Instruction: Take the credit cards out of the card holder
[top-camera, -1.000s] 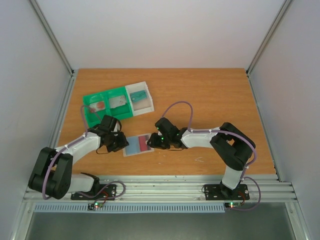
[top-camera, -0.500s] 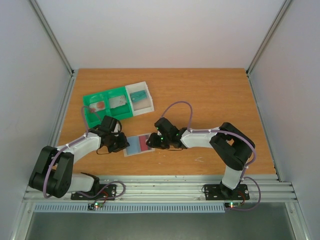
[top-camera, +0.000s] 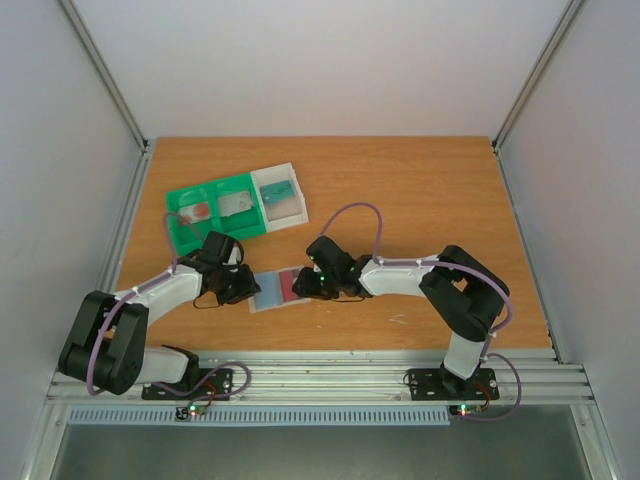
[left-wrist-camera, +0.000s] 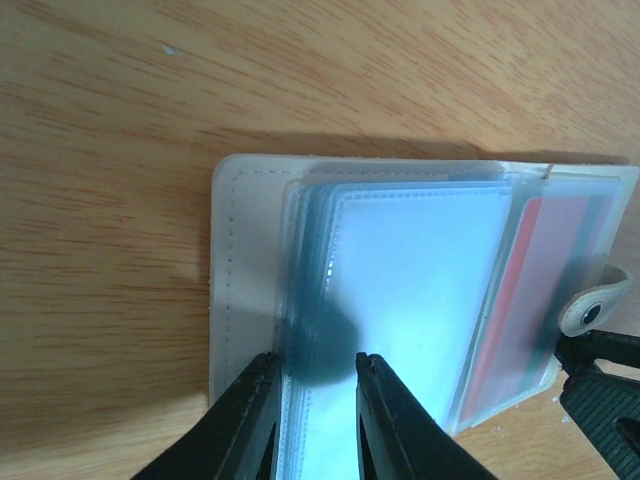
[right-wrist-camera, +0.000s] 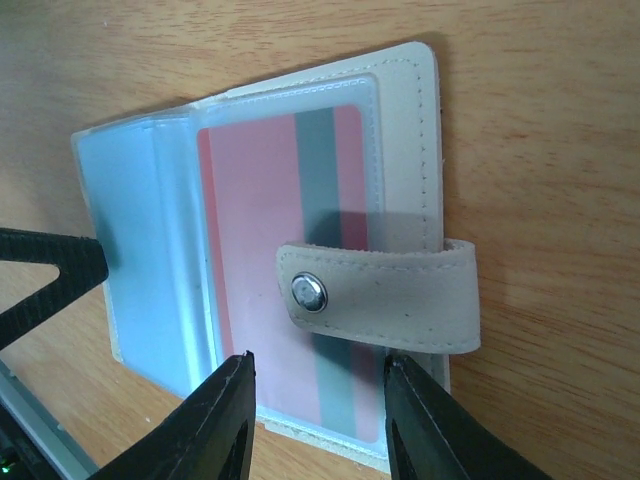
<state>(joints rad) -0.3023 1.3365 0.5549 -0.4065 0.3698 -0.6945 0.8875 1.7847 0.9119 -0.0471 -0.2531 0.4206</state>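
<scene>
The card holder (top-camera: 278, 289) lies open on the wooden worktop (top-camera: 420, 190), centre-left of the overhead frame, between my two arms. My left end effector (left-wrist-camera: 318, 365) stands slightly apart over its stitched pale edge and its glossy clear sleeves (left-wrist-camera: 420, 270). My right end effector (right-wrist-camera: 320, 362) is spread wider, straddling the side where the snap tab (right-wrist-camera: 385, 295) crosses a pink card (right-wrist-camera: 255, 230) with a grey stripe. A green-and-white tray (top-camera: 210, 185) sits upper left, well apart.

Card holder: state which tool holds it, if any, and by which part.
Cannot be told. The left tool sits narrowly parted on the card holder, at its clear sleeves; the right tool stands open astride the strap.
</scene>
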